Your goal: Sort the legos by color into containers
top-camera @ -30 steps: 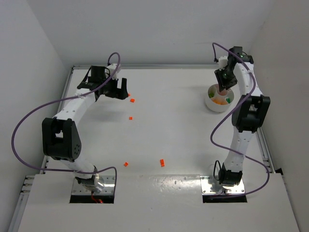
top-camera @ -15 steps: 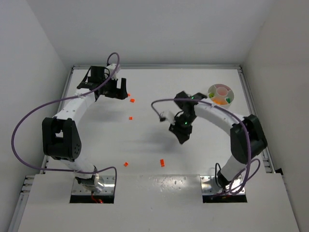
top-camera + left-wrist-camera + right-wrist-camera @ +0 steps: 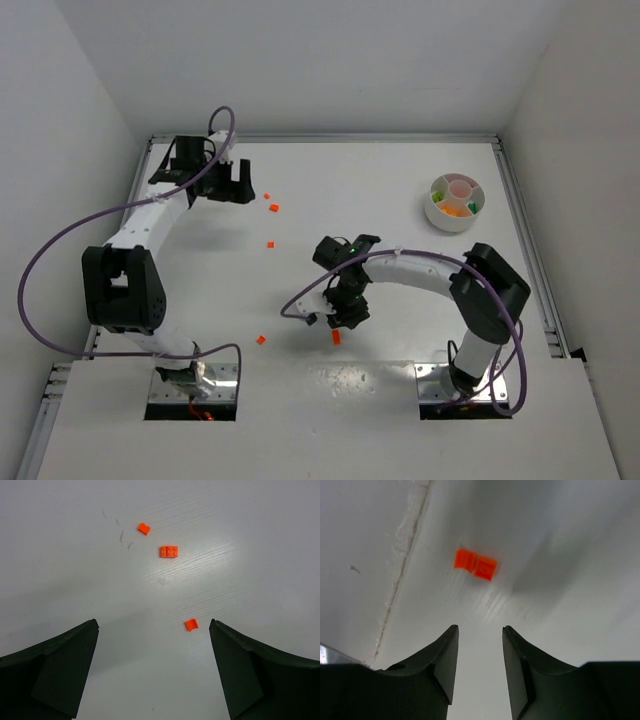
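My right claw hung part-spread beside a small orange plastic brick, lower centre of the overhead view.
In its own camera my black fingers stood apart, nothing between them. The brick lay untouched on the white table, above the gap. My left claw, upper left, was spread wide and empty over three more orange bricks. The round white divided dish sat upper right, well apart from both claws, holding orange and green pieces.
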Action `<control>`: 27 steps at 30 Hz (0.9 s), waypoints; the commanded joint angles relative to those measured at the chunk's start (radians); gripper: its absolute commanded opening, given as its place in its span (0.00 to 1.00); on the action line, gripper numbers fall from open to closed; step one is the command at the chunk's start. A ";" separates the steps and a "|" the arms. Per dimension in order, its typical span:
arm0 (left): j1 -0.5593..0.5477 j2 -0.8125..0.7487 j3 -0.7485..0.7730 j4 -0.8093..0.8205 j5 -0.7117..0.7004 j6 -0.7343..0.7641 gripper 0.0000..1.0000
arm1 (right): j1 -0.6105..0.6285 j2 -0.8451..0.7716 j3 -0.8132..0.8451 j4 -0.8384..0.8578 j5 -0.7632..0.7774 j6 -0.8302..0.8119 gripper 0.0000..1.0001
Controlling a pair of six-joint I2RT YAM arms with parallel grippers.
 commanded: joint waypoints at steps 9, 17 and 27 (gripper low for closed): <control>0.062 -0.070 0.008 0.002 0.047 -0.014 1.00 | 0.102 0.012 -0.006 0.080 0.013 -0.346 0.47; 0.082 -0.070 -0.001 0.002 0.067 -0.023 1.00 | 0.102 0.053 0.028 -0.031 0.034 -0.696 0.47; 0.145 -0.142 -0.077 0.002 0.085 -0.023 1.00 | 0.139 0.088 0.029 -0.042 0.003 -0.750 0.50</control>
